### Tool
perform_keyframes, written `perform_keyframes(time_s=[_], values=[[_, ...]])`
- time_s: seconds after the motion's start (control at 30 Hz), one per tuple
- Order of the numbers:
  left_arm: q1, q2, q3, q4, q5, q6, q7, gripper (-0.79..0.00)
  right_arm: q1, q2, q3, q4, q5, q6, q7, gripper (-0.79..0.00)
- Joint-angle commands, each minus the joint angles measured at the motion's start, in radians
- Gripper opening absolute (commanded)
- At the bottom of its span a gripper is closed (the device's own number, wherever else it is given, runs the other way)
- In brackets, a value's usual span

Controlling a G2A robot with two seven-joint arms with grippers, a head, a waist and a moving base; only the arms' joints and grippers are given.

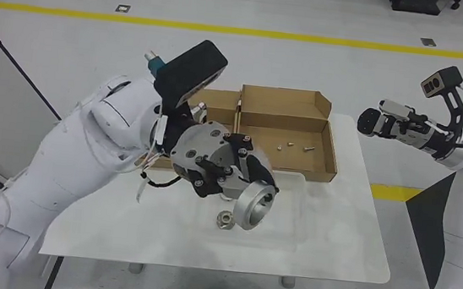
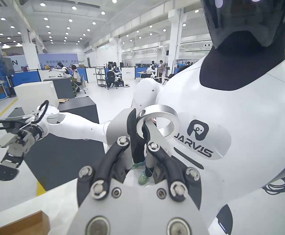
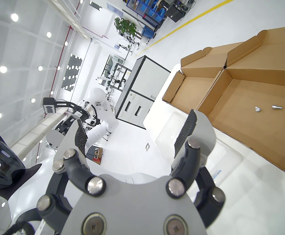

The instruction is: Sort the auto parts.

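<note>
We held the metal ring [image 2: 161, 109] clenched in the left gripper [image 2: 139, 126] just short of the cardboard box [image 1: 287, 104], while the right gripper [image 3: 135, 129] hung released beside it.

**Count of items, placed relative to the right box.**

- Cardboard boxes: two, both open. The right box [image 1: 285, 103] and the left box [image 1: 219, 105] touch along one side.
- Small silver fasteners [image 1: 291, 146]: three, lying inside the right box.
- Large metal ring [image 1: 255, 205]: one, on the robot's side of the right box.
- Nut [image 1: 225, 219]: one, farther from the right box than the ring.
- Clear tray [image 1: 290, 193]: one, just beside the right box on the robot's side.
- Table [image 1: 349, 242]: one, under the right box.
- Grippers: two, the left gripper [image 2: 139, 124] and the right gripper [image 3: 135, 120].
</note>
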Motion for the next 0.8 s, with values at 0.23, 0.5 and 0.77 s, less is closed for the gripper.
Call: perform_keyframes(time_s=[0.23, 0.5, 0.77], values=[[0.000, 0.000, 0.000, 0.000, 0.000, 0.000, 0.000, -0.785, 0.000, 0.000, 0.000, 0.000, 0.000, 0.000, 0.000, 0.000], [0.000, 0.000, 0.000, 0.000, 0.000, 0.000, 0.000, -0.785, 0.000, 0.000, 0.000, 0.000, 0.000, 0.000, 0.000, 0.000], [0.016, -0.003, -0.013, -0.010, 0.027, 0.019, 0.035, -0.785, 0.000, 0.000, 0.000, 0.000, 0.000, 0.000, 0.000, 0.000]])
